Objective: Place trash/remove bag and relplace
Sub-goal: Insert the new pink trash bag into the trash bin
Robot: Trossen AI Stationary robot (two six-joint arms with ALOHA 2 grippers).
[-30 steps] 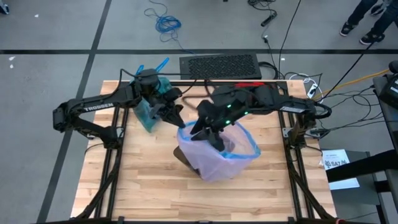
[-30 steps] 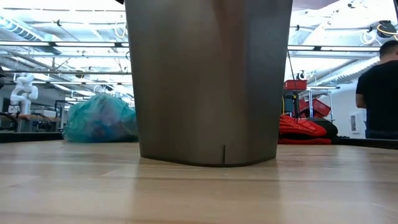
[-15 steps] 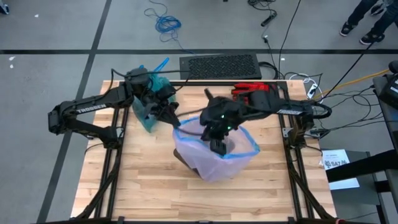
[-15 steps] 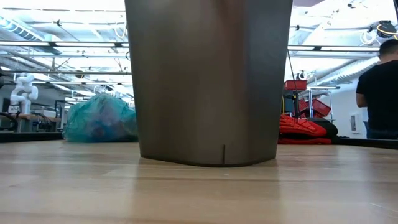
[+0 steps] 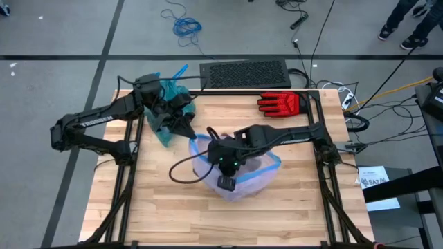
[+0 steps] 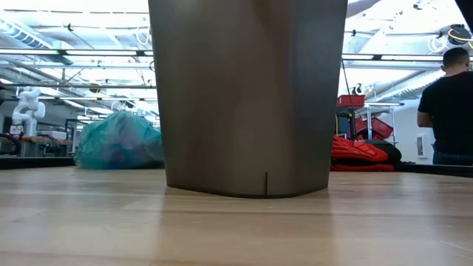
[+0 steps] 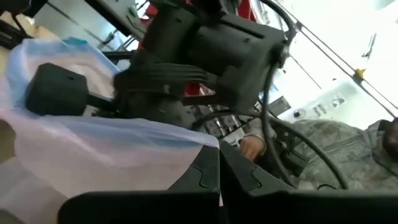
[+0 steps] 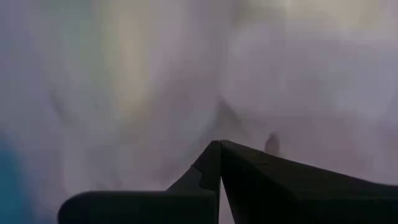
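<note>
Inside the mouth of the pale pink bag (image 5: 239, 181), the right hand (image 8: 220, 149) reaches down with its fingers pressed together; its wrist view shows only hazy pink film ahead, with nothing visibly caught between the tips. Just beside it, at the bag's blue-edged rim, the left hand (image 7: 219, 163) is also pressed together, apparently pinching the rim to keep the mouth up. The pink bag is draped over the grey bin (image 6: 247, 96) standing on the counter (image 5: 166, 207). Behind the left hand, at the counter's far corner, sits the teal-green bag (image 6: 118, 140), already out of the bin and bulging, presumably with the trash inside, though no scraps can be made out. A red glove (image 5: 280, 104) lies well beyond the right hand.

The step in hand looks like the last one: seating the replacement liner. The next move probably calls for pushing the film down to the bin's floor, then spreading the rim over the bin's edge without dragging the liner back out.
</note>
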